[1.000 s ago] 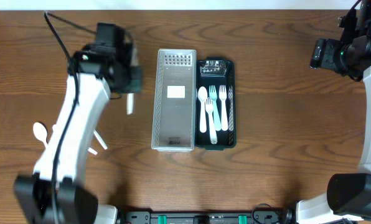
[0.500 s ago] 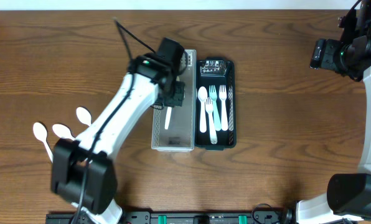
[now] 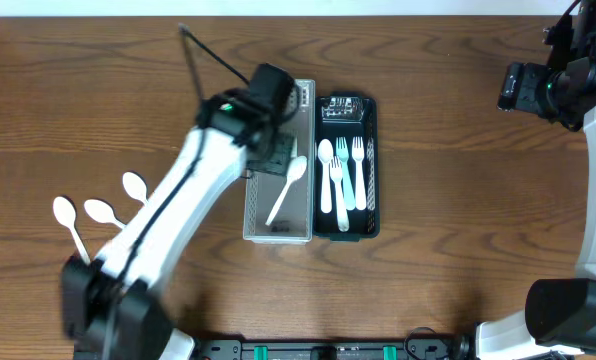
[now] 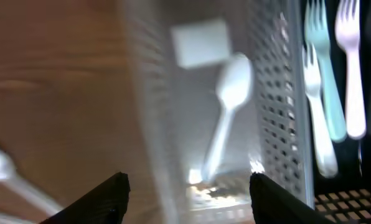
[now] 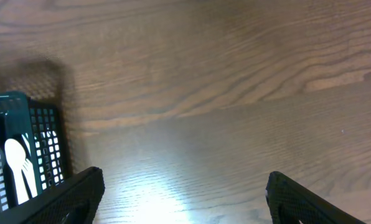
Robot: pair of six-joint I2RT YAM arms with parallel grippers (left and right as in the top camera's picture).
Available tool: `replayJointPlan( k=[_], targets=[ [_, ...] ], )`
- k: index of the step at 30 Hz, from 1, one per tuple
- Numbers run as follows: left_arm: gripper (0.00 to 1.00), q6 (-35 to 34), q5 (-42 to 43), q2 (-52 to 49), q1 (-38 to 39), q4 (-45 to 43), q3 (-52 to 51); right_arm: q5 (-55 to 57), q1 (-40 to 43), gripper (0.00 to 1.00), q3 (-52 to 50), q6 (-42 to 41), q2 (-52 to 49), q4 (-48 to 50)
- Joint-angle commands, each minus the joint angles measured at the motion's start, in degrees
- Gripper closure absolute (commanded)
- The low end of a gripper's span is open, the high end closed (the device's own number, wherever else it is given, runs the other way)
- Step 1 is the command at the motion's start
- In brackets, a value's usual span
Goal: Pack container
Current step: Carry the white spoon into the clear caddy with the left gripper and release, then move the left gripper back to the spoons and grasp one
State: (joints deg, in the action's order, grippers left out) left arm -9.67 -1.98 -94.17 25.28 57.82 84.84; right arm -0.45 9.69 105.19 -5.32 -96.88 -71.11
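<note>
the left pincer [image 4: 188,179] hangs over the grey bin [image 3: 296,224], its fingers spread wide and nothing between them. just ahead of it, a white spoon [image 4: 228,107] lies loose and slanted on the bin floor, bowl pointing away from the pincer and touching neither finger. past the perforated wall on the pincer's right, the black bin [image 3: 374,215] holds forks and another spoon. three loose spoons [image 3: 100,212] lie on the worktop [image 3: 458,260], well off to the pincer's left and behind it. the right pincer [image 5: 184,175] is parked well apart from both bins, also spread and empty.

judging by this, the drop of one spoon is finished and a fetch comes next. that calls for lifting clear of the bin wall, swinging back-left, and settling the fingers astride a thin handle, low against the worktop, before closing.
</note>
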Motion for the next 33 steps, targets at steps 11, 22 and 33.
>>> replayJointPlan(
  k=[11,22,33],
  targets=[
    [0.02,-20.0,-8.52,13.55,-31.45,7.23,-2.54,0.66,2.03,0.12,-0.26,1.16,0.22,-1.03],
    [0.01,-19.37,6.14,-1.09,-43.93,-4.26,-16.5,1.97,2.03,0.12,-0.31,1.16,0.22,-2.21],
    [0.0,-15.45,7.67,-13.11,-43.85,-11.78,-17.44,2.16,2.03,0.11,-0.31,1.16,0.22,-2.51]
  ],
)
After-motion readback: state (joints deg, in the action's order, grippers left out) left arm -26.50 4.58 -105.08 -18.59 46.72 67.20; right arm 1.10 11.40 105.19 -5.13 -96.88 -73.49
